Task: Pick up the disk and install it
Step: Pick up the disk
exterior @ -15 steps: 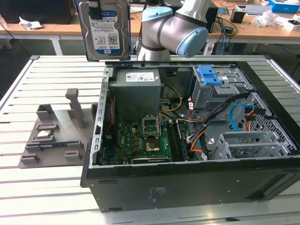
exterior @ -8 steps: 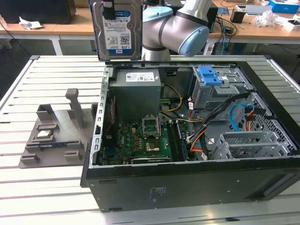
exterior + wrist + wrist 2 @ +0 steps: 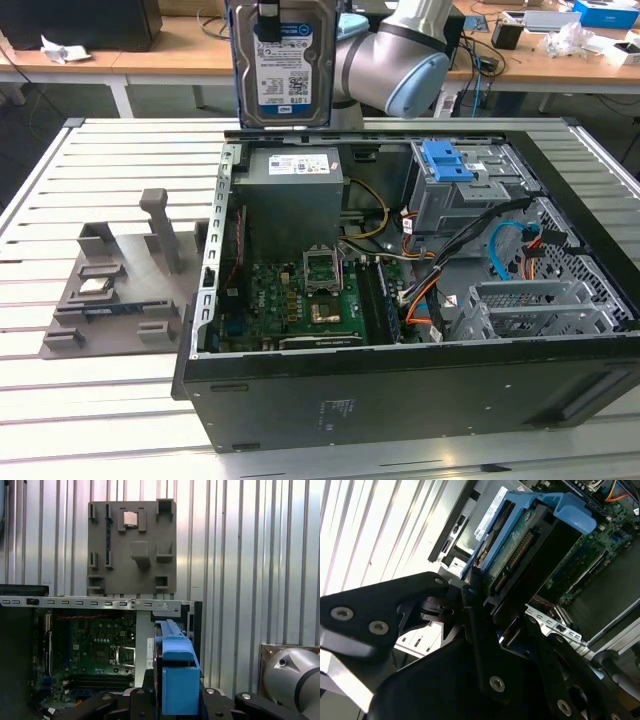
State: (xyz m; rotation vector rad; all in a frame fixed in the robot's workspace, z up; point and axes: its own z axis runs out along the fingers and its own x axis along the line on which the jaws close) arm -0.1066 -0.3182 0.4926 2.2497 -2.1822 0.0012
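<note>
The disk point(image 3: 283, 65), a silver hard drive with a blue-and-white label, hangs upright in the air over the back of the open computer case point(image 3: 400, 400), just above the grey power supply point(image 3: 295, 190). My gripper point(image 3: 268, 18) is shut on its top edge. In the second wrist view the black fingers point(image 3: 470, 610) clamp the disk point(image 3: 520, 545) by its blue bracket, with the connector edge showing. In the first wrist view the blue bracket of the disk point(image 3: 176, 680) sits between the gripper's black parts, over the case edge.
Inside the case are a green motherboard point(image 3: 300, 300), cables, and a drive cage with a blue latch point(image 3: 447, 160) at the exterior view's right. A grey fixture plate point(image 3: 110, 290) holding a small processor chip point(image 3: 95, 285) lies on the slatted table at the left. Cluttered desks stand behind.
</note>
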